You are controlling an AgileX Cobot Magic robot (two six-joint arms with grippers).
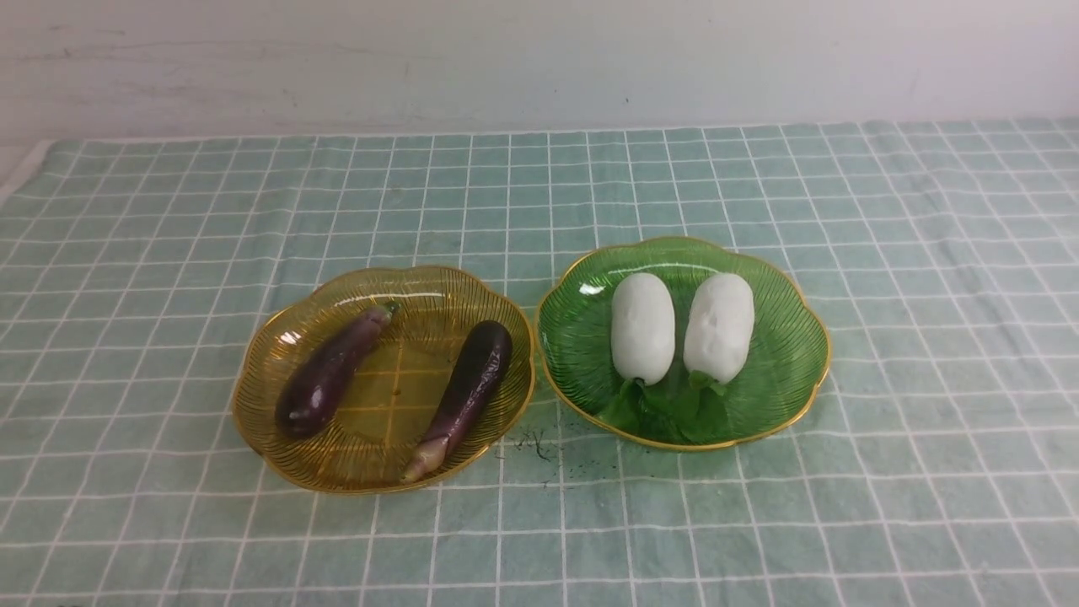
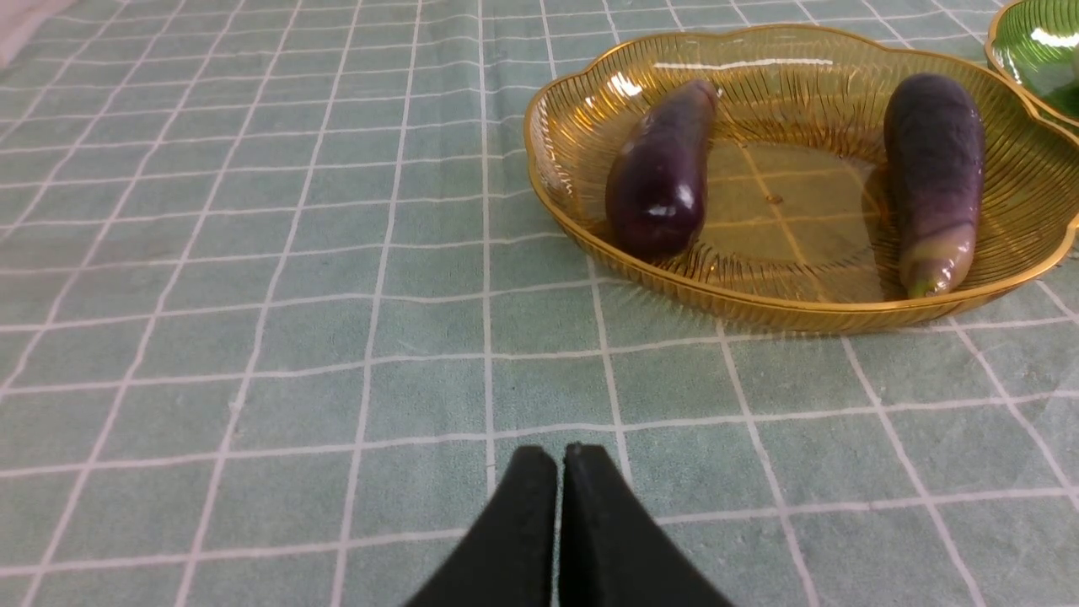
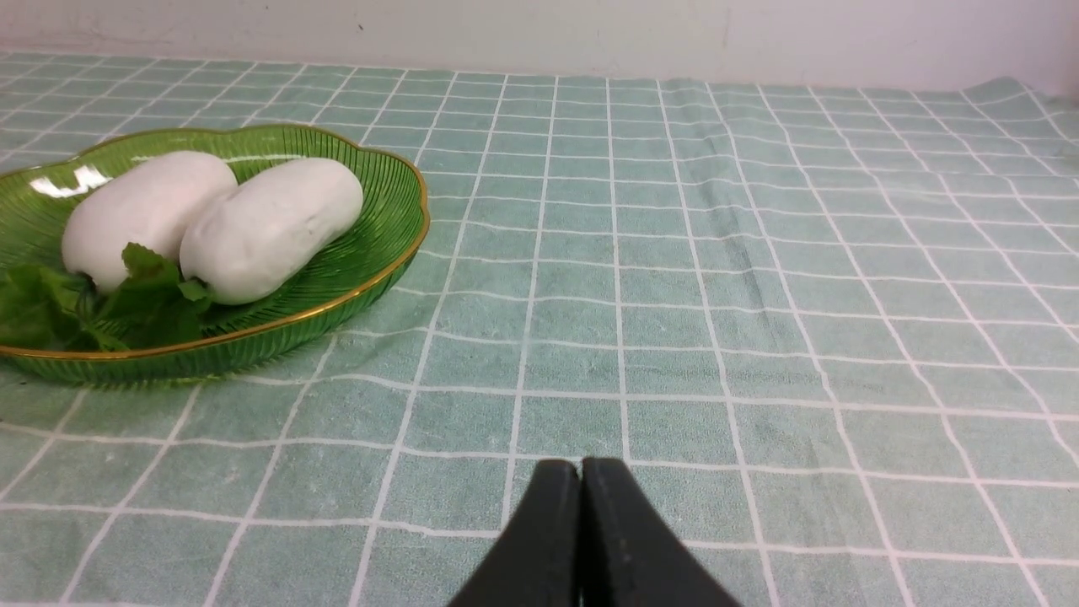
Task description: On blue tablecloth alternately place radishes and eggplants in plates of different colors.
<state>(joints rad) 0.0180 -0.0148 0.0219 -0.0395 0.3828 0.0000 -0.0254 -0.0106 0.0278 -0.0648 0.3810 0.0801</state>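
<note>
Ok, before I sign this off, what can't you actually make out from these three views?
- Left gripper: left wrist view's bottom edge cuts it off; absent from the front view, like the right gripper.
- Green plate: only a corner in the left wrist view.
- Radish stem ends: covered by their leaves.
- Dark specks on the blue tablecloth: too small to identify.
</note>
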